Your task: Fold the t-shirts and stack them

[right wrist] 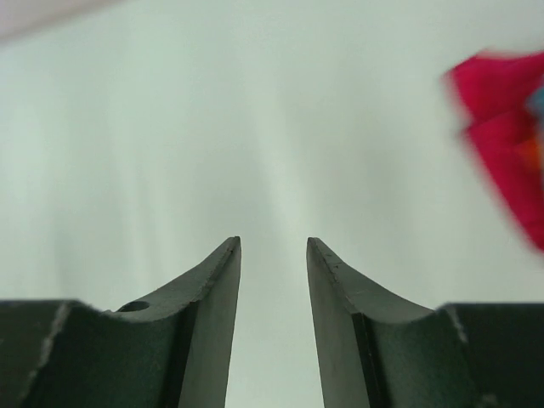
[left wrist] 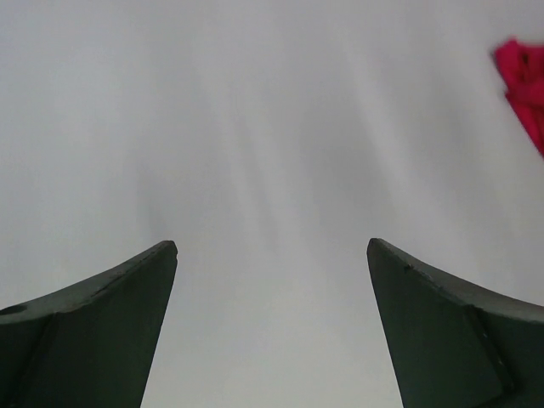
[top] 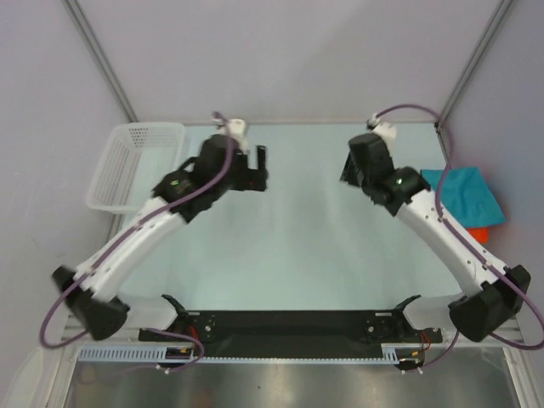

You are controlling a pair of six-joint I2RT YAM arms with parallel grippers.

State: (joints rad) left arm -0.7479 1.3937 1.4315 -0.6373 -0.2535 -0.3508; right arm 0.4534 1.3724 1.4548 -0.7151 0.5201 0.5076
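Observation:
A folded teal t-shirt (top: pixel 463 191) lies at the table's right edge, and an orange-red cloth (top: pixel 478 234) peeks out under its near side. The magenta t-shirt (right wrist: pixel 501 127) shows blurred at the right of the right wrist view, and a corner of the same magenta cloth (left wrist: pixel 523 81) shows at the top right of the left wrist view. My left gripper (top: pixel 261 163) (left wrist: pixel 272 246) hangs wide open over bare table at the back middle-left. My right gripper (top: pixel 348 172) (right wrist: pixel 274 242) is open by a narrower gap, with nothing between its fingers, left of the shirts.
A white mesh basket (top: pixel 136 166) stands at the table's back left corner. The right arm's cable arcs over the teal shirt. Metal frame posts rise at both back corners.

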